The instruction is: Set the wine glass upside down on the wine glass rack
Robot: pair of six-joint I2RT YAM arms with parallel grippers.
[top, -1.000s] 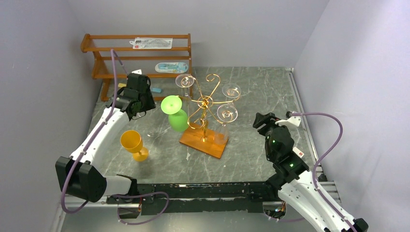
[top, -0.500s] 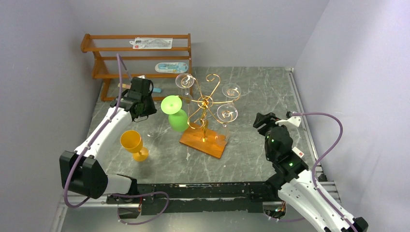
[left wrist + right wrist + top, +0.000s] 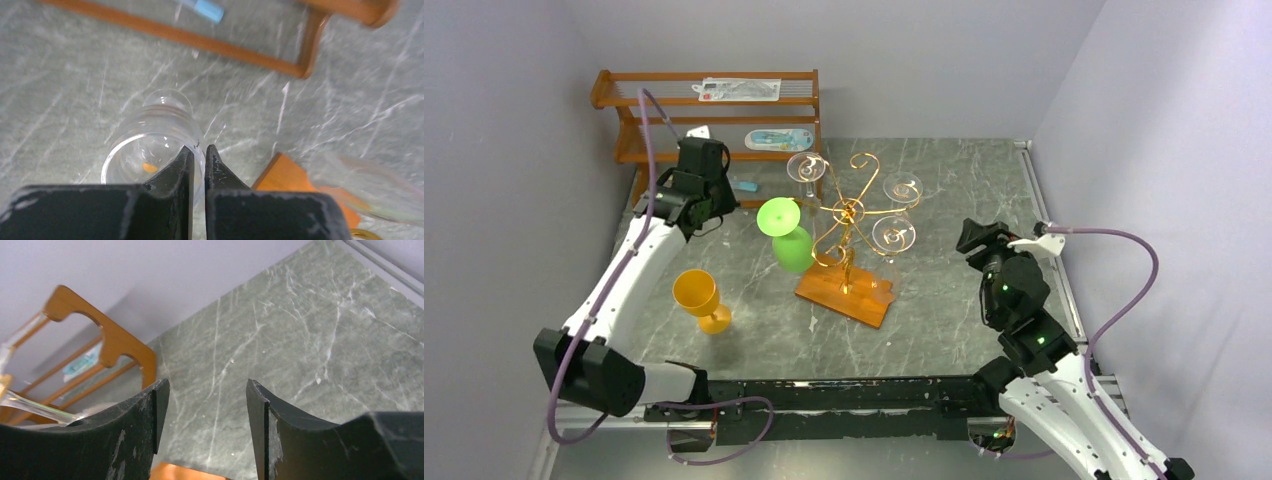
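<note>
Backward toward the shelf (image 3: pixel 709 100) the left arm (image 3: pixel 639 262) had drawn, away from the green glass (image 3: pixel 790 248), its jaws closing as it went. From above, that glass hung upside down on the gold rack (image 3: pixel 849 215) among three clear glasses (image 3: pixel 894 233). An orange glass (image 3: pixel 699 297) stood upright on the tabletop (image 3: pixel 944 190), and the right arm (image 3: pixel 1019 300) waited well apart. At the left wrist, the jaws were all but shut, apparently on the stem of another clear glass (image 3: pixel 150 150). At the right wrist, the jaws gaped wide and held nothing. Such a glass is probably light, slippery and fragile, so the stem looks like the safest hold.
</note>
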